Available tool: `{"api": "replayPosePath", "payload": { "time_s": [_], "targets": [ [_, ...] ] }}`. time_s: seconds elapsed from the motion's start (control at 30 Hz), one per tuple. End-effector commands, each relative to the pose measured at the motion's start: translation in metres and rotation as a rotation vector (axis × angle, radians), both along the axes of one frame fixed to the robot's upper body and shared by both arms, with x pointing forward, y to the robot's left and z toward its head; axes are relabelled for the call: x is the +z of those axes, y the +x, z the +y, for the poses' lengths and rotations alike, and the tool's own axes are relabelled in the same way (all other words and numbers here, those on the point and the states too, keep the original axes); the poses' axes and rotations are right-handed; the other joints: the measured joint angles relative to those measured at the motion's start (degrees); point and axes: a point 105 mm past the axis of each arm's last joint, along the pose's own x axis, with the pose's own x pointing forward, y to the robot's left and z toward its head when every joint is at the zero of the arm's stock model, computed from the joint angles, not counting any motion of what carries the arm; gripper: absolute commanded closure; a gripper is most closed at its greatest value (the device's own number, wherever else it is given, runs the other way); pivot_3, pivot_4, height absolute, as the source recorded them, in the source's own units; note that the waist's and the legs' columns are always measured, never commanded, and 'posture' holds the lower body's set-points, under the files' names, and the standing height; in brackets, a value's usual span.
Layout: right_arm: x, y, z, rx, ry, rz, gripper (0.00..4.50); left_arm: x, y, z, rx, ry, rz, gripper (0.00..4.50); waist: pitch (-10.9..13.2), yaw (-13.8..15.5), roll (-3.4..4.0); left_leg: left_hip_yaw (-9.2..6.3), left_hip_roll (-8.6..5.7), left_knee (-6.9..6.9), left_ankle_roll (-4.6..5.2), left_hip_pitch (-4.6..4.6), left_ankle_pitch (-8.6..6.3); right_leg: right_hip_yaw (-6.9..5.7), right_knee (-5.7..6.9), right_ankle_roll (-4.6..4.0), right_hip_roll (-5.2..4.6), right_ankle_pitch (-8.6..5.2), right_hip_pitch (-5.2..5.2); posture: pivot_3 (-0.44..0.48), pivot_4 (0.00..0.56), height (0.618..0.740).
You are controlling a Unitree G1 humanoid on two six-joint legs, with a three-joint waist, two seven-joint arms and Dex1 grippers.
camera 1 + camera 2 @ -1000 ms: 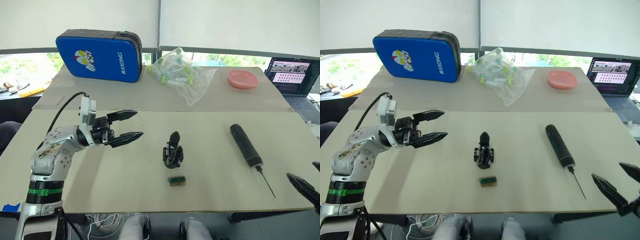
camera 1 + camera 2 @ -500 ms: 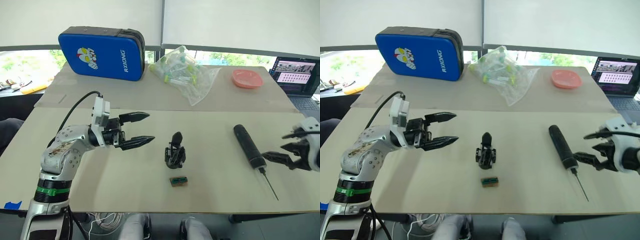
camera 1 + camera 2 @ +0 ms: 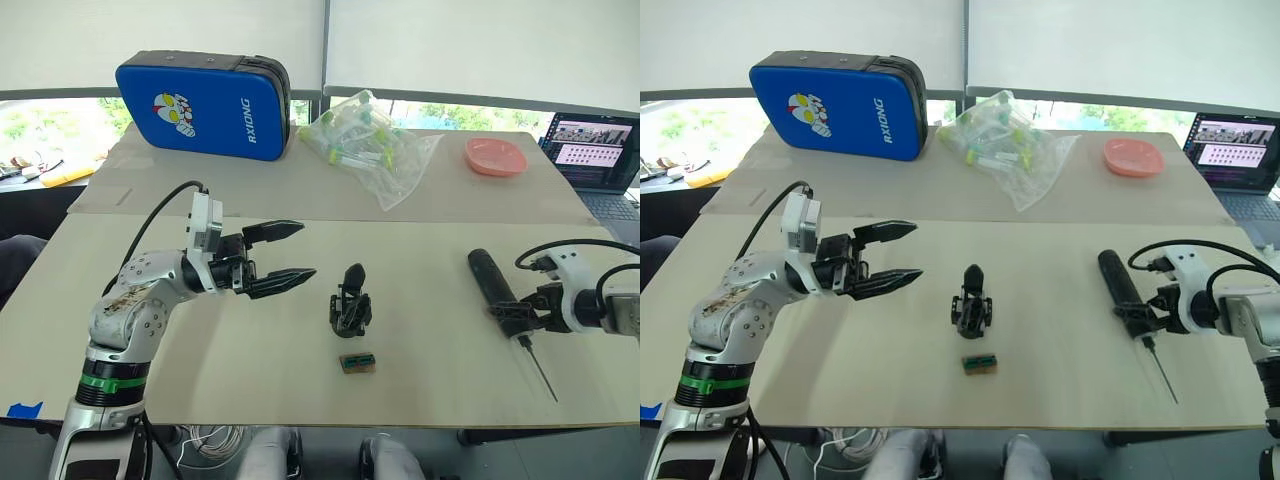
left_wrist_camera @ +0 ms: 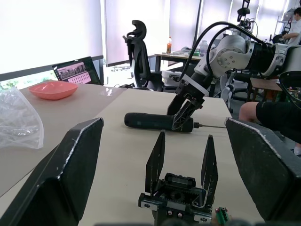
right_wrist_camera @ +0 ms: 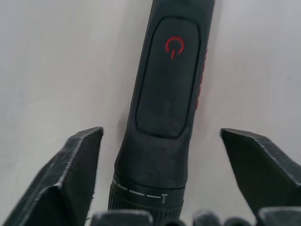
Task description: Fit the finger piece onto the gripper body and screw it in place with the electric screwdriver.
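The gripper body [image 3: 350, 302] stands mid-table, and in the left wrist view two upright black blades rise from its base [image 4: 175, 201]. A separate finger piece is out of view. The electric screwdriver [image 3: 494, 284] lies to the right with its thin bit toward the front edge. My right gripper [image 3: 1137, 318] is open. It straddles the screwdriver [image 5: 167, 94] near the bit end, one finger on each side and apart from it. My left gripper [image 3: 303, 252] hovers open just left of the gripper body, pointing at it, with nothing in it.
A small green-and-brown block [image 3: 357, 362] lies in front of the gripper body. On the far table stand a blue case [image 3: 200, 105], a plastic bag of tubes [image 3: 365, 150] and a pink bowl [image 3: 494, 156]. A laptop [image 3: 592, 150] is at the far right.
My right gripper has come in from the table's front right corner to the screwdriver and now straddles it. The left gripper has edged a little toward the gripper body.
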Motion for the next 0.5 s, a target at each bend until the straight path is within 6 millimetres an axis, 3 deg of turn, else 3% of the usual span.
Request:
{"api": "replayPosePath", "payload": {
  "time_s": [0.03,0.13,0.17,0.3,0.4,0.5],
  "targets": [
    [-0.003,-0.003,-0.003,0.009,-0.021,0.010,1.50,0.009,-0.005,0.000,-0.016,0.007,-0.050,0.00,0.0,0.0,0.00,0.00,0.00,0.01,0.00,-0.01,0.00,0.01,0.01,0.00,0.00,0.01,0.00,0.000,0.150,0.740],
    [-0.007,-0.008,-0.004,0.010,-0.016,0.028,2.50,0.008,-0.005,0.000,-0.019,0.013,-0.050,0.00,0.0,0.1,0.00,-0.02,0.00,0.05,0.00,0.02,-0.01,-0.02,0.01,0.01,0.00,0.01,0.04,0.000,0.150,0.740],
    [-0.008,-0.008,-0.004,0.015,-0.015,0.025,2.58,0.008,-0.006,0.000,-0.021,0.016,-0.051,0.00,0.0,0.1,0.00,-0.03,0.00,0.06,0.00,0.02,-0.01,-0.02,0.01,0.01,0.00,0.01,0.04,0.000,0.150,0.740],
    [0.019,-0.004,0.011,0.081,-0.020,-0.077,2.58,0.005,-0.008,0.002,-0.035,0.035,-0.053,0.00,0.0,0.2,0.00,-0.03,0.00,0.06,-0.01,0.01,0.00,-0.03,0.01,0.01,0.00,0.00,0.03,0.000,0.150,0.740],
    [0.040,-0.007,0.042,0.137,0.028,-0.112,2.58,-0.002,-0.011,0.008,-0.048,0.075,-0.050,0.00,0.0,-0.2,0.08,-0.01,0.01,0.05,-0.04,-0.05,0.02,0.00,0.09,0.01,-0.01,0.00,-0.05,0.000,0.150,0.740],
    [0.042,-0.018,0.070,0.193,0.030,-0.098,2.58,-0.013,-0.015,0.013,-0.060,0.129,-0.048,0.00,0.1,-0.4,0.10,0.00,0.12,0.05,-0.04,-0.04,0.02,-0.03,0.18,0.01,0.05,0.00,-0.10,0.000,0.150,0.740]
  ]
}}
